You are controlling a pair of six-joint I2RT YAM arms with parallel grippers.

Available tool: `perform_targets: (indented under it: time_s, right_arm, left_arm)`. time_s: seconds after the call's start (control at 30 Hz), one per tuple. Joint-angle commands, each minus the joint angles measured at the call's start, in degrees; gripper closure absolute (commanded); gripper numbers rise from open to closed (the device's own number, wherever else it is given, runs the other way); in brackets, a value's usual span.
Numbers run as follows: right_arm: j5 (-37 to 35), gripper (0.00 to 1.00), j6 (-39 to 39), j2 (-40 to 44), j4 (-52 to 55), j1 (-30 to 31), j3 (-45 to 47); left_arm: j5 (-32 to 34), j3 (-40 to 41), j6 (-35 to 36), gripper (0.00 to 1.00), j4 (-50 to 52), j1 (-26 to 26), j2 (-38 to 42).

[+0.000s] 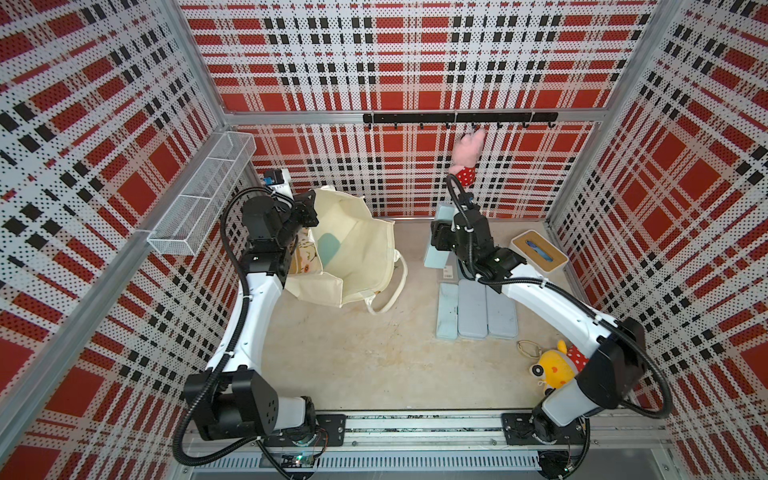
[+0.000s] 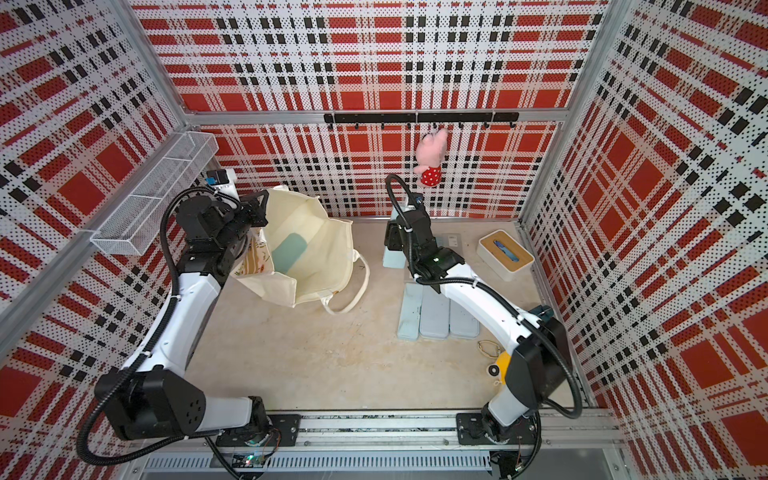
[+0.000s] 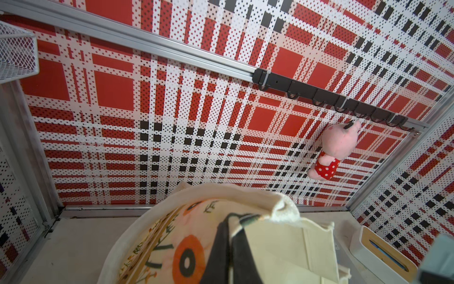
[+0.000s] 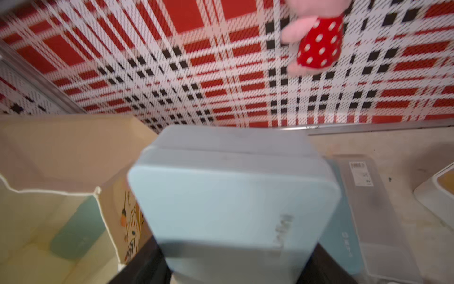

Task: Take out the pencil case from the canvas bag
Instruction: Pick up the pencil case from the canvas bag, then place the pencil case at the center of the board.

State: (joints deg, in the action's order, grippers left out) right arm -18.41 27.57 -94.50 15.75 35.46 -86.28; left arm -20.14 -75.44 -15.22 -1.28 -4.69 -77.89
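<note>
White arms [image 1: 259, 307], blk joints [image 1: 245, 399], ribbed cables [image 1: 175, 436]

The cream canvas tote bag [image 1: 365, 257] stands at the back left of the beige table [image 1: 374, 365], with a teal rounded pencil case [image 1: 328, 247] inside it. To its right, the right gripper [image 4: 235, 258] holds a pale blue hard pencil case [image 4: 233, 201] upright. In front of that lie three grey-blue flat cases [image 1: 472, 307] side by side; a white box with wooden lid [image 1: 540, 249] sits further right.
</note>
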Motion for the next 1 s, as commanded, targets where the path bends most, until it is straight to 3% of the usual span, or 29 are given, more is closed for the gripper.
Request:
perform_targets:
  time_s: [0.0, 0.63, 0.97]
  right_arm:
    - [6.1, 0.65, 0.7, -6.8, 7.6, -1.4, -7.3]
    - [15.1, 0.63, -0.2, -40.0, 21.6, -6.4, -37.9]
    - [11.0, 0.6, -1.5, -46.3, 25.0, -6.6, -43.0]
  left_arm:
    - [-5.2, 0.0, -1.0, 1.0, -7.1, -1.5, 3.2]
    - [-5.4, 3.3, -2.8, 1.0, -8.7, -4.6, 6.9]
    - [-6.3, 2.9, -3.5, 1.0, -8.6, -4.7, 6.1]
